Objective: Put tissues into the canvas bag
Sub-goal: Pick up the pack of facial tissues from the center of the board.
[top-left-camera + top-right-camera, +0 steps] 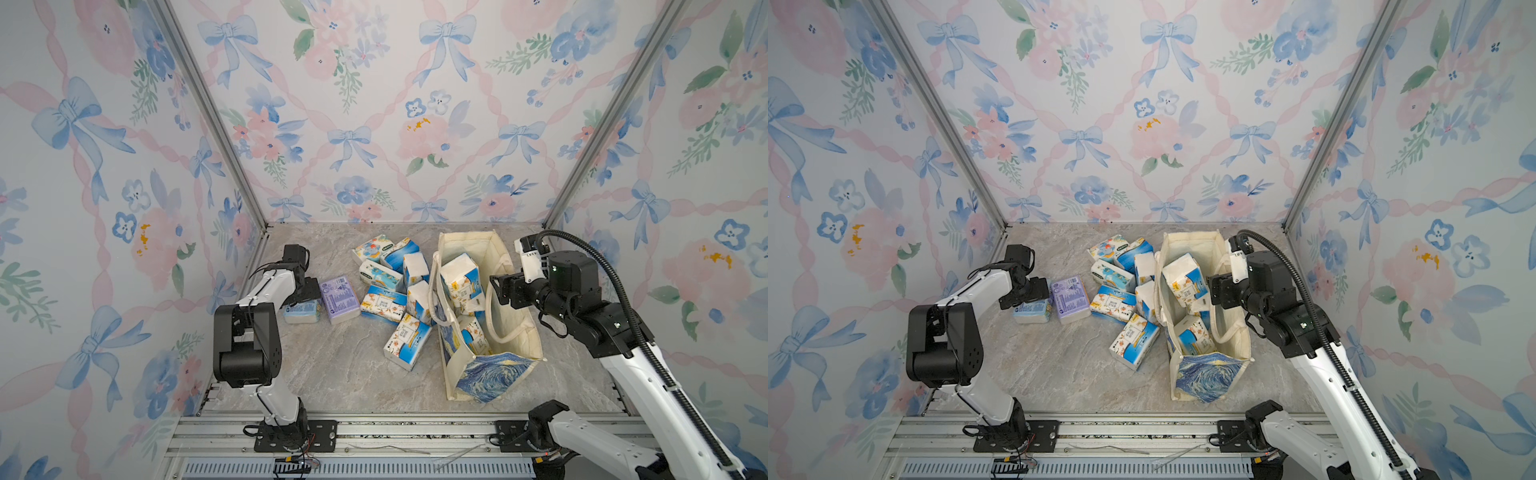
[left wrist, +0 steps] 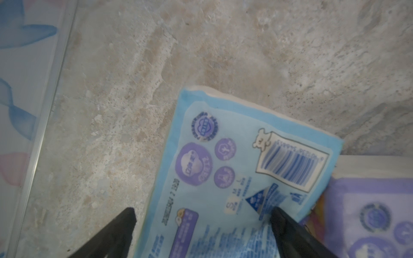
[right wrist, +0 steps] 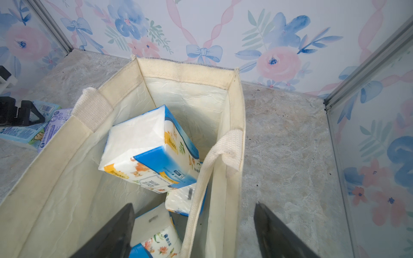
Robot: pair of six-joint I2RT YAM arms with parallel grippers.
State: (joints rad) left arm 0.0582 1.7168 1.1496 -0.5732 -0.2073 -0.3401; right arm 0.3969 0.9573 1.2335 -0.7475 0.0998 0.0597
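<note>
Three packs (image 1: 459, 282) are lying inside the bag (image 1: 486, 376), which is standing open on the right of the table (image 1: 332, 374). The top one is leaning tilted, white end up, on the two beneath. Seven more are sitting in a loose heap (image 1: 395, 286) just beside the bag's left wall. Farther left, a lavender pack (image 1: 338, 299) and a pale blue pack (image 1: 302, 312) are lying side by side. The left claw (image 1: 313, 296) is hanging low over the pale blue pack with its jaws spread wide, gripping nothing. In its wrist view one finger (image 2: 116, 232) is showing over bare table beside that pack, the other over the pack's edge next to the lavender one. The right claw (image 1: 496, 286) is hovering above the bag's right wall, jaws also wide and empty, one finger inside the rim line and one outside, a handle (image 3: 225, 145) looping up between them.
</note>
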